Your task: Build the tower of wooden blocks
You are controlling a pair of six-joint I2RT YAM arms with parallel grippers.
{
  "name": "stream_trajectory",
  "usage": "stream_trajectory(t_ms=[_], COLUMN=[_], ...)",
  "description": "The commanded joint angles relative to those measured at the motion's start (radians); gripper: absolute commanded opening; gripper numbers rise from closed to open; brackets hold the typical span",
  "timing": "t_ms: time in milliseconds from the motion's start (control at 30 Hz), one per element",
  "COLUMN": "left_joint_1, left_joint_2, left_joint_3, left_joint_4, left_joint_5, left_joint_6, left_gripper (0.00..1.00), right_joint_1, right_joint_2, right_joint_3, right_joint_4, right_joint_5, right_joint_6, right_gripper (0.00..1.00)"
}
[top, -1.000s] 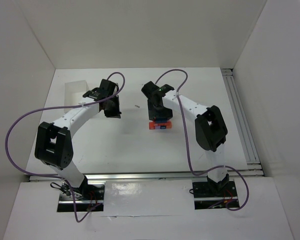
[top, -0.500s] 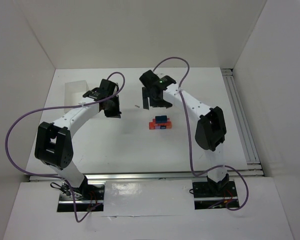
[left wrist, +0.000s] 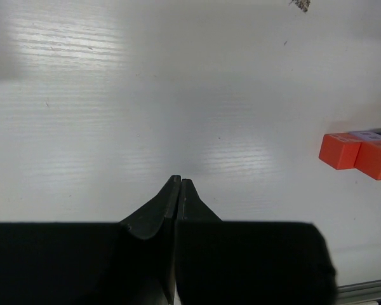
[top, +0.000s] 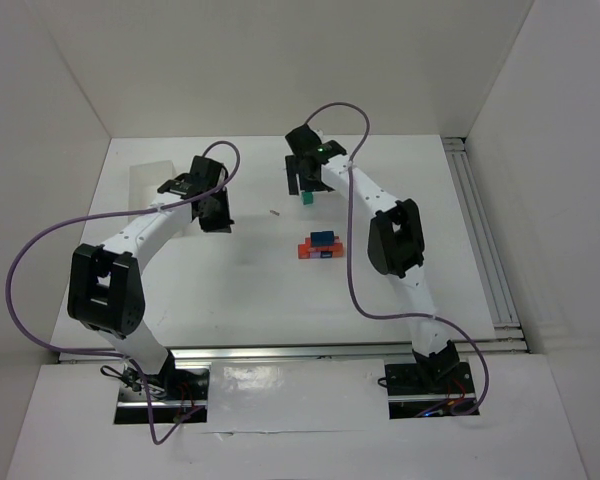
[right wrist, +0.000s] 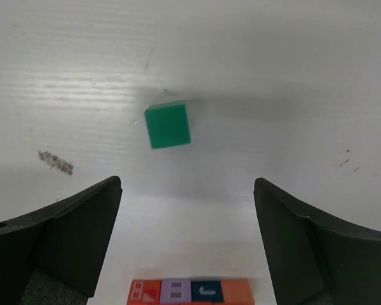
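The tower stands mid-table as a low stack: an orange and red base row with a dark blue cube on top. In the right wrist view its bottom row reads orange, purple, dark blue, orange. A teal green cube lies alone on the table beyond it. My right gripper hovers over that cube, open and empty; the cube lies ahead of the wide-apart fingertips of the gripper. My left gripper is shut on nothing, left of the tower, whose orange blocks show at the right edge.
A white tray sits at the far left of the table. An aluminium rail runs along the right edge. A small dark mark lies between the grippers. White walls enclose the table.
My right gripper has left the tower, opened, and moved away to the far side above the teal cube. The left gripper has shifted slightly left.
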Motion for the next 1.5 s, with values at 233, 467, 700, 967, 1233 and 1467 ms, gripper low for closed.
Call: stream_trajectory(t_ms=[233,467,700,967,1233,1467], left_joint_1=[0.008,0.008,0.008,0.008,0.008,0.008], left_joint_2=[-0.022,-0.013,-0.013,-0.013,-0.013,-0.022], left_joint_3=[-0.005,-0.005,-0.014,-0.014,-0.024,-0.024], left_joint_4=[-0.005,0.004,0.004,0.004,0.013,0.013], left_joint_5=[-0.033,-0.024,-0.024,-0.015,-0.014,-0.005], left_joint_6=[0.016,0.016,0.025,0.025,0.025,0.025], left_gripper=[0.05,0.05,0.05,0.05,0.05,0.05], right_joint_1=[-0.049,-0.040,-0.040,-0.040,-0.031,-0.031], right_joint_2=[0.066,0.144,0.155,0.155,0.155,0.077], right_joint_3=[0.015,0.086,0.096,0.087,0.087,0.123], right_joint_4=[0.185,0.187,0.186,0.177,0.147,0.101], right_joint_5=[-0.108,-0.130,-0.120,-0.120,-0.111,-0.051], right_joint_6=[-0.084,-0.084,-0.084,-0.084,-0.084,-0.063], right_gripper=[0.90,0.75,0.59,0.44,0.41,0.40])
